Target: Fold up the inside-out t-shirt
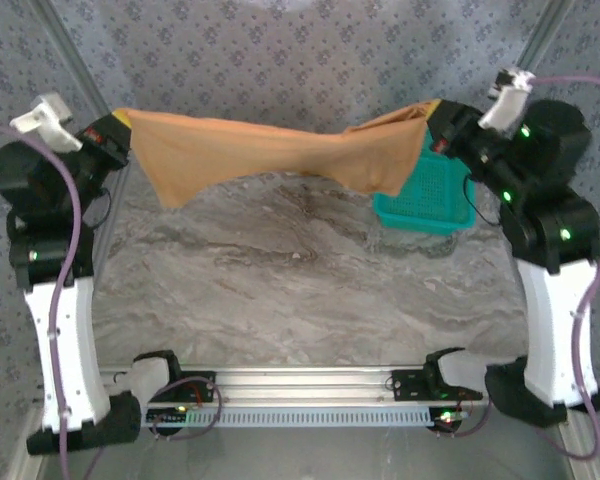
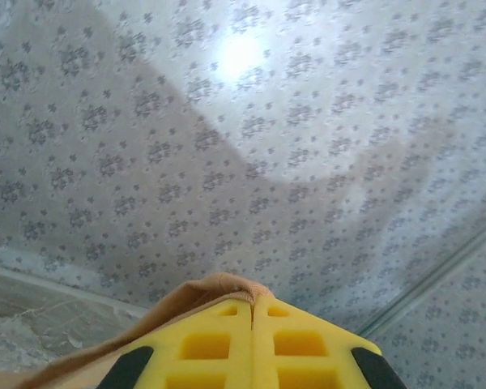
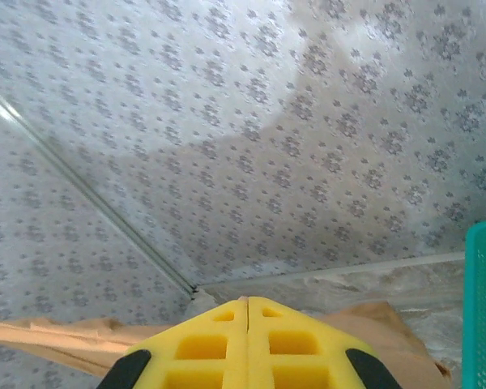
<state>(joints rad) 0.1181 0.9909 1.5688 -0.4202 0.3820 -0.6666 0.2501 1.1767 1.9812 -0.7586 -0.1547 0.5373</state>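
Spreading step: shirt stretched aloft, clamped at either end in left gripper and right gripper. Next: lower flat onto table, taut.

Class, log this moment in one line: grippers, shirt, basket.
left gripper: shut on t-shirt | right gripper: shut on t-shirt | t-shirt: stretched between both grippers | teal basket: partly behind t-shirt's right end

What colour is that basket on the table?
Teal; the perforated plastic basket shows best from the top external view.
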